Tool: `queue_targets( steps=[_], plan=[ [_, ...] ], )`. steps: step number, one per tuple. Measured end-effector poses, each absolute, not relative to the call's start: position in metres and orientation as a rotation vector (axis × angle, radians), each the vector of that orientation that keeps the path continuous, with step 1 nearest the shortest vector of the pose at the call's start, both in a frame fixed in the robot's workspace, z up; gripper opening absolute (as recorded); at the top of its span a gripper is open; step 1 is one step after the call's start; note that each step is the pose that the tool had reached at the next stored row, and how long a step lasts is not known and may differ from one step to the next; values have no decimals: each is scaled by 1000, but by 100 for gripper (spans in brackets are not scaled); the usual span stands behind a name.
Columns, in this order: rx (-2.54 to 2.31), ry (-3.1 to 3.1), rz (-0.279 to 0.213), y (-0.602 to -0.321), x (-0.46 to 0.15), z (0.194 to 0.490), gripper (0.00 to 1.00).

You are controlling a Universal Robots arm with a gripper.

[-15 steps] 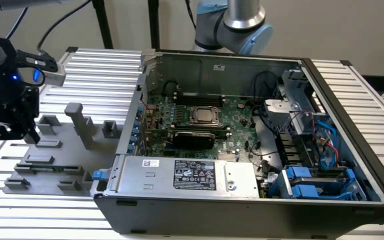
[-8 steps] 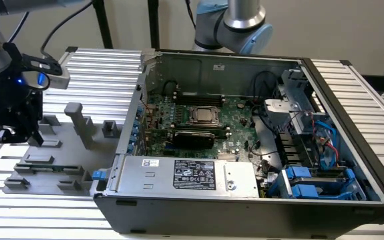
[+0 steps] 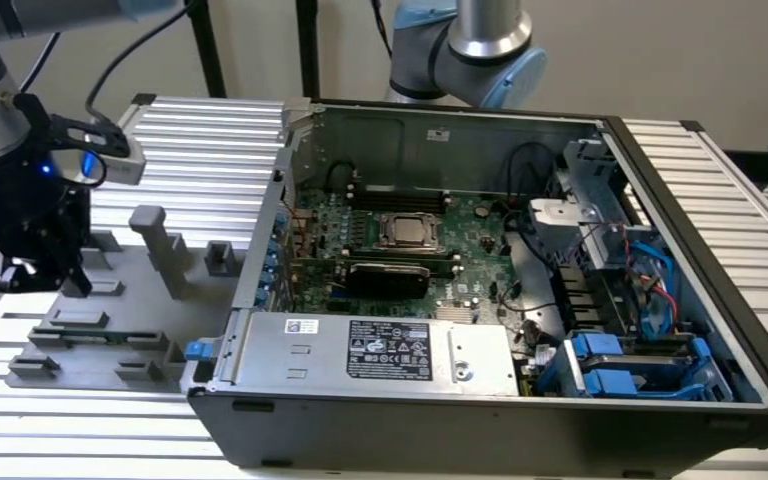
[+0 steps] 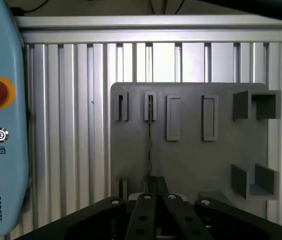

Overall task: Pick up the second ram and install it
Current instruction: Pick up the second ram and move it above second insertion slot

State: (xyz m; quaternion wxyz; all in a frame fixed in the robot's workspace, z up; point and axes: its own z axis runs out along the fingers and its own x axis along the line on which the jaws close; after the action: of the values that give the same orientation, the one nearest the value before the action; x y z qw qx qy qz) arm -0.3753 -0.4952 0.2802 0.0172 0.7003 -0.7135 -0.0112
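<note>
**Jaws shut over the stick in its holder**

You had the second ram (image 4: 150, 145) standing on edge in the grey holder (image 4: 195, 150), which sat on the slatted table (image 3: 197, 130) beside the open computer case (image 3: 518, 430). The stick's ends were seated in one pair of slots, and from above it showed as a thin dark line.

It looked light and stiff along its length, but thin and fragile. The chips and the contact edge were no place for a hard pinch, and a skewed pull would likely have bound it in the slots. In my judgement, your safest hold was square across the two flat faces, near the middle of the top edge.

Your gripper (image 4: 155, 186) sat over the holder at one end of the stick, with the jaws drawn together and no gap visible between them. Nothing was lifted in them. Whether the fingertips touched the stick I could not tell.
</note>
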Motion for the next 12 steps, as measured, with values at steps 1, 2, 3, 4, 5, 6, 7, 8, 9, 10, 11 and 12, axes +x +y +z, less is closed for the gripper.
queue_targets(
  steps=[1, 2, 3, 4, 5, 6, 7, 8, 9, 10, 11, 12],
  plan=[
    [2177, -2217, -35, -495, -375, 279, 11],
    [2177, -2217, -35, -495, -375, 278, 11],
    [2178, -2216, -35, -495, -375, 277, 11],
    [2178, -2216, -35, -495, -375, 275, 11],
    [2179, -2215, -35, -495, -375, 274, 11],
    [2180, -2214, -35, -495, -375, 272, 11],
    [2181, -2213, -35, -495, -375, 270, 11],
    [2182, -2212, -35, -495, -375, 268, 11],
    [2183, -2211, -35, -495, -375, 267, 11],
    [2184, -2210, -34, -495, -375, 265, 11],
    [2185, -2209, -34, -495, -375, 263, 11],
    [2186, -2208, -34, -495, -375, 262, 11]
  ],
)
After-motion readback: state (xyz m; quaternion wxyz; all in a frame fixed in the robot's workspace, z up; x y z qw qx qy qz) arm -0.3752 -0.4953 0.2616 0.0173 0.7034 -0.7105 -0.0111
